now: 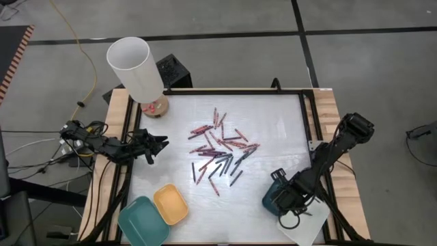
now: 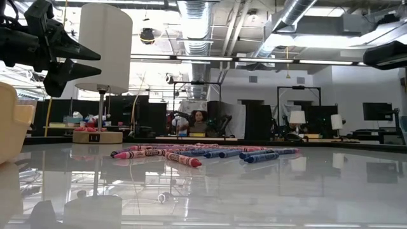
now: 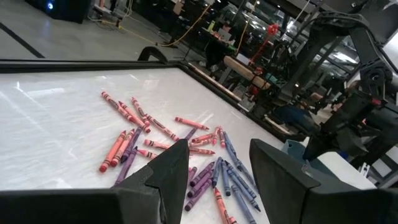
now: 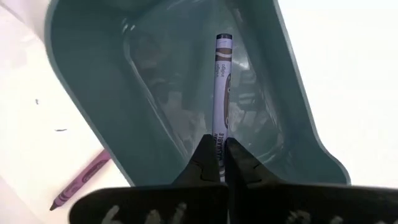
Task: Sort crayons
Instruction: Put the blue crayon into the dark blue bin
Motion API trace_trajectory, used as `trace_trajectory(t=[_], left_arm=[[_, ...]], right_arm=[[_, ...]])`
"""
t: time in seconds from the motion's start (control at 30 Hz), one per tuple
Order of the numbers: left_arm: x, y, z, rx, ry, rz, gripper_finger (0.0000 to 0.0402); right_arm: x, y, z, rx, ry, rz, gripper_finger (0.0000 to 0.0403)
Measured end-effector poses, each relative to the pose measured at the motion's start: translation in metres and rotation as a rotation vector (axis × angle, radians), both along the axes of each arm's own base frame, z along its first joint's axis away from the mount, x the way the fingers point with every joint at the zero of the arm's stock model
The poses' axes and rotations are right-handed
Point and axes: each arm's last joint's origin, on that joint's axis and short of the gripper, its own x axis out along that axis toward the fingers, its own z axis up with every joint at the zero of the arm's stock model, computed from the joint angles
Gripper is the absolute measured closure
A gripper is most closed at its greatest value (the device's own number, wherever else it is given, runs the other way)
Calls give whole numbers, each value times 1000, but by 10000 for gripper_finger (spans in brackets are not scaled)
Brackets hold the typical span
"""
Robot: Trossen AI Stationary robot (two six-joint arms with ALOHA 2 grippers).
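Right pincer (image 4: pixel 217 163) clenches a slim paper-wrapped indigo crayon (image 4: pixel 222 93) over a glossy dark-teal plastic tray (image 4: pixel 93 93).
Left pincer (image 3: pixel 217 168) hangs released above scattered thin crayons (image 1: pixel 222 150) on the shiny white bench (image 1: pixel 280 123).

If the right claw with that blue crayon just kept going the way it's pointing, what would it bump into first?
Most likely the floor of the dark-blue tray. The right gripper, shut on the blue crayon, points down into it; how far off is unclear.

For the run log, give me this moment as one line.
right hand: shut on indigo crayon, over dark teal tray | left hand: open, empty, left of crayon pile
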Motion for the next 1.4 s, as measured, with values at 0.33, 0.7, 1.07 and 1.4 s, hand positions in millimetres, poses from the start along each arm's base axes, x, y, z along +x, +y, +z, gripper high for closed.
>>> trace_trajectory(t=[0.33,0.7,1.07,1.4], left_arm=[[0,0,0,0,0,0,241],[0,0,0,-2,-1,0,241],[0,0,0,-2,-1,0,241],[0,0,0,-2,-1,-1,241]], right_arm=[[0,0,-1,2,-1,-2,401],[-2,-2,-17,31,-3,-9,398],[-3,-2,-17,25,4,-8,380],[-2,-2,-17,33,-6,-10,380]])
